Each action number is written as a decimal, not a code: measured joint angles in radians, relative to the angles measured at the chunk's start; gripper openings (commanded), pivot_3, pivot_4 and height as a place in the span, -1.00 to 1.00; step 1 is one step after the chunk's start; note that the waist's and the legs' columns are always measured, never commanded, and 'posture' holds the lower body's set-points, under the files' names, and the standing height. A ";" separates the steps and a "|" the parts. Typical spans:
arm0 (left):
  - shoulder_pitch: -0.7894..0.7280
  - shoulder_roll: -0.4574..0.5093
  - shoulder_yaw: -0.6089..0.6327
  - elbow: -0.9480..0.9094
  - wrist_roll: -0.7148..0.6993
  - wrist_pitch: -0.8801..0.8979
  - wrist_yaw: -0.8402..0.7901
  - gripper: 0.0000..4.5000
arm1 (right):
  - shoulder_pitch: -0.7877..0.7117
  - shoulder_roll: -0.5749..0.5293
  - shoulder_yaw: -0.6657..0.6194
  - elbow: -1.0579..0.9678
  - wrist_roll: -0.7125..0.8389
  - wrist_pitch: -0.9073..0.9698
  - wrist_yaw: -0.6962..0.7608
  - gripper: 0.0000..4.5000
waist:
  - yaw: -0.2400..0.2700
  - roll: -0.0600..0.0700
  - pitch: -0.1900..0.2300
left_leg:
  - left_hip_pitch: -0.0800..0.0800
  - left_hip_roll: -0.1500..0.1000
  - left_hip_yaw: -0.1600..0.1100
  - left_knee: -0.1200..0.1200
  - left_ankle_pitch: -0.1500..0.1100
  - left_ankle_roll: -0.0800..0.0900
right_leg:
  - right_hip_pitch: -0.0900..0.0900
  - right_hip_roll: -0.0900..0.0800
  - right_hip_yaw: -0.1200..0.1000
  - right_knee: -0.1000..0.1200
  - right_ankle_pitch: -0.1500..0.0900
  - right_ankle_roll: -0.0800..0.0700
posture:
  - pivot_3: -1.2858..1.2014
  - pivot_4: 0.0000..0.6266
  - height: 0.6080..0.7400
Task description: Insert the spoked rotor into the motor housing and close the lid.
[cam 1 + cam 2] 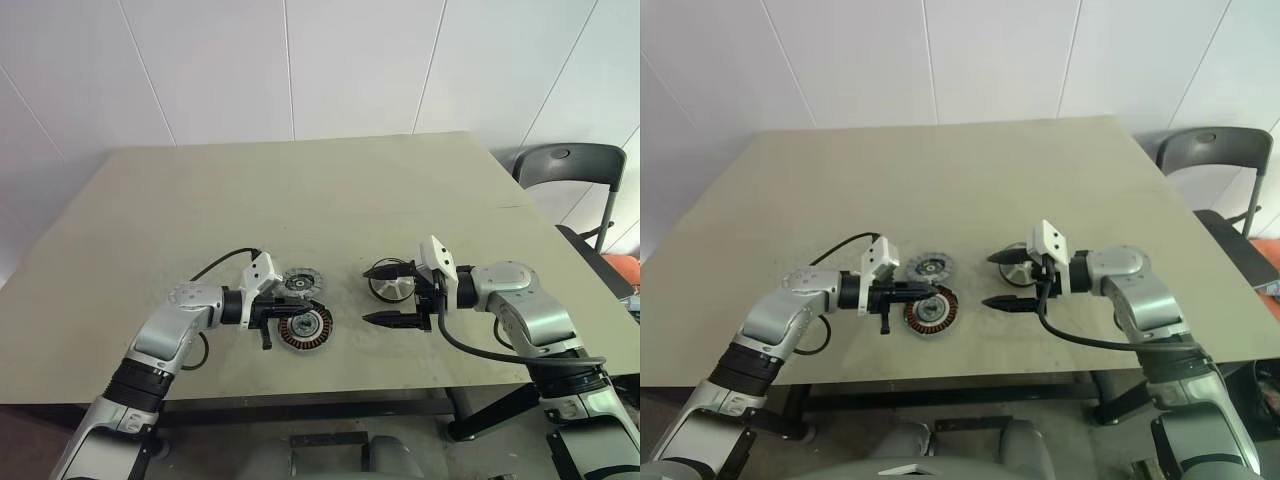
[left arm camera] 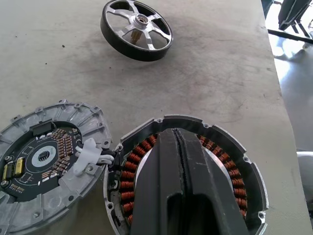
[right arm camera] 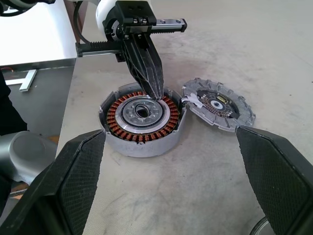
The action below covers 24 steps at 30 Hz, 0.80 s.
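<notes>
1. Spoked rotor: a round black ring with silvery-white spokes meeting at a central hub. It is located on the beige tabletop toward the near edge, right of centre, and is not yet inserted.
2. Motor housing: a round disc with a silvery-grey rim, a ring of copper-coloured windings and a silvery centre. It is placed near the near edge, left of centre, well apart from the rotor, and its cavity is seen open and empty.
3. Lid: a flat grey ribbed metal disc with a dark circuit-board centre. It is laid just beside the housing on its far side, joined to it by a short white connector, and is not closed.
4. Left gripper: its two black fingers are pressed together with nothing between them. The tips are set over the housing's inner edge, near the hub.
5. Right gripper: its fingers are spread wide apart and empty, held just beside the rotor on the near side.
6. Progress: judged as early. The rotor is to be grasped, carried and seated, and the lid is then to be closed.
</notes>
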 measured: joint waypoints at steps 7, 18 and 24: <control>0.012 0.032 -0.029 0.000 0.021 0.005 -0.030 -0.99 | 0.000 0.000 0.000 0.000 0.000 0.000 -0.001 1.00 | -0.001 0.000 0.000 | 0.000 0.000 0.000 0.000 0.000 0.000 | 0.000 0.000 0.000 0.000 0.000 0.000 | 0.03 -1.00 1.00; 0.031 0.033 -0.050 0.003 0.048 -0.017 -0.020 -0.99 | 0.000 0.001 0.000 0.000 0.000 0.000 -0.003 1.00 | 0.002 0.000 0.000 | 0.001 0.000 0.000 0.000 0.000 0.000 | 0.001 0.000 0.000 0.000 0.000 0.000 | 0.03 -1.00 1.00; 0.000 -0.020 0.032 0.012 -0.014 0.017 0.027 -0.99 | 0.000 0.003 0.000 0.000 0.000 0.000 -0.005 1.00 | 0.003 0.000 0.000 | 0.000 0.000 0.000 0.001 0.000 0.000 | 0.001 0.000 0.000 0.000 0.000 0.000 | 0.03 -1.00 1.00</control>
